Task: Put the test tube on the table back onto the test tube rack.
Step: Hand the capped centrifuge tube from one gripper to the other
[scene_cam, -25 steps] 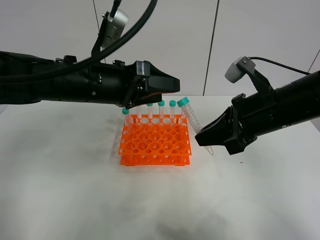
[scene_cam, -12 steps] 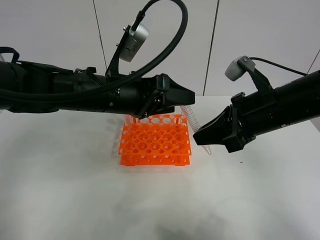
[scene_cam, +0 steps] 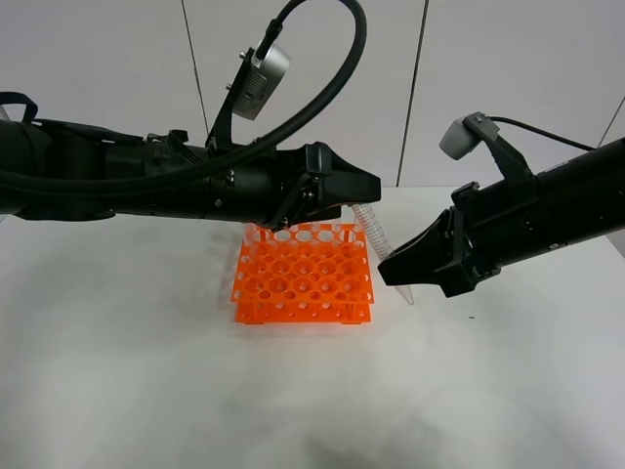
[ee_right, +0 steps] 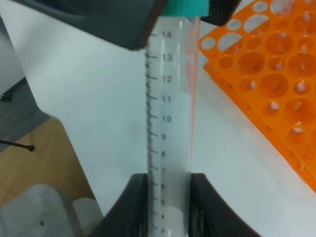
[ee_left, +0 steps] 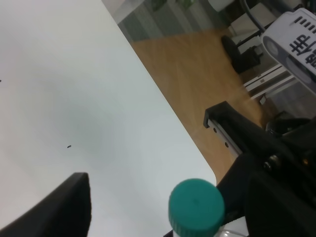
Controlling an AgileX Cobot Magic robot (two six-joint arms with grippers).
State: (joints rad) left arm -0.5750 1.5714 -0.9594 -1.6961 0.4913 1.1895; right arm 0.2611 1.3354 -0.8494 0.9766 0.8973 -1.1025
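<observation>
Item: test tube (scene_cam: 374, 237), held aslant with its cap toward 11 o'clock, just beside the 3 o'clock edge of the test tube rack (scene_cam: 303, 278) and not yet seated. Holder: right gripper (scene_cam: 389, 271), pinching the lower barrel. In attendance: left gripper (scene_cam: 356, 191), jaws spread wide about the teal cap (ee_left: 196, 206), gripping nothing. Done, by appearance: pick-up from the table (scene_cam: 293, 391). Left: seating in a hole, perhaps after a hand-over. Obscured: the rack's 12 o'clock row under the left arm; the cap in the high view; whether the tip touches the table.
</observation>
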